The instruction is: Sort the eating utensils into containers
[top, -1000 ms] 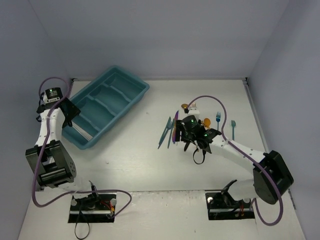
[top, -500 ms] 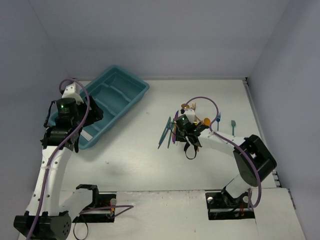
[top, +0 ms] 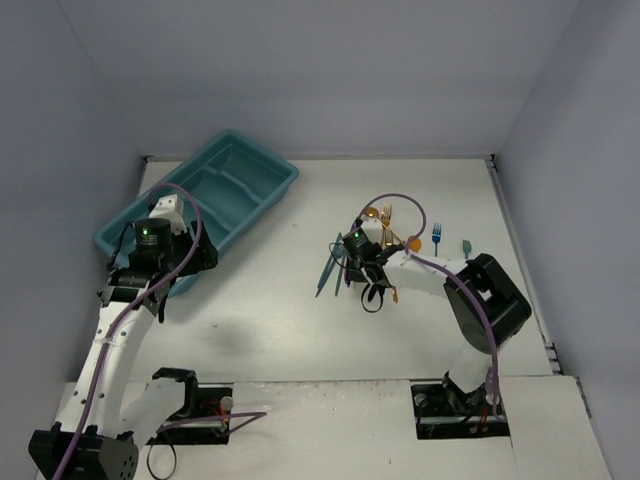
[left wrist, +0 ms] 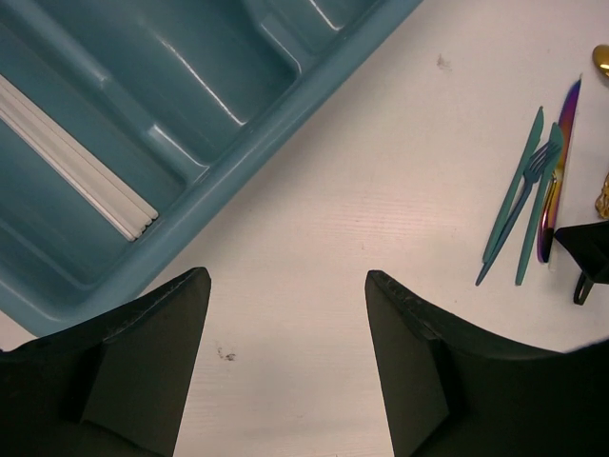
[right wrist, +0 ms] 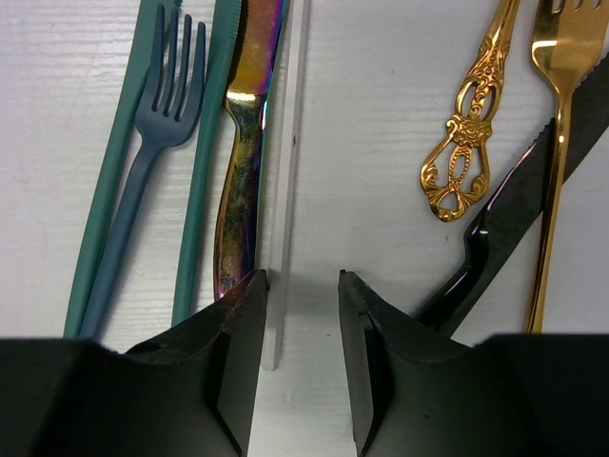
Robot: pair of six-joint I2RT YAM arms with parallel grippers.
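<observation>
**Cutlery tray** (left wrist: 143, 57) – teal plastic with long compartments, set askew at the far left of the white table (left wrist: 314, 219). One compartment holds several thin white sticks (left wrist: 81, 167); what they are cannot be told.

**Left gripper** (left wrist: 285, 286) – the arm rises from its base at the near left, and the wrist hangs at the tray's near end. The camera looks down past the rim onto bare tabletop. The fingers stand wide apart with nothing between them.

**Right gripper** (right wrist: 302, 281) – the arm reaches forward and to the left from its base, its elbow out to the right, and the head is low over the loose cutlery at mid-table. The fingers are a narrow gap apart. They flank the near end of a slim white strip (right wrist: 285, 171) that lies flat on the table close to the left-hand finger. The gap is wider than the strip, so no clamp shows.

**Loose utensils**, all lying on the table well apart from the tray:
- To the left of the white strip, and just beside it, is an iridescent purple-gold knife (right wrist: 243, 162). Further left come a teal handle (right wrist: 205, 190), a blue-teal fork (right wrist: 157, 124) and another teal handle (right wrist: 100, 219).
- To its right are an ornate gold handle (right wrist: 461, 152), a black serrated knife (right wrist: 514, 233) and a gold fork (right wrist: 561, 95) crossing over it.
</observation>
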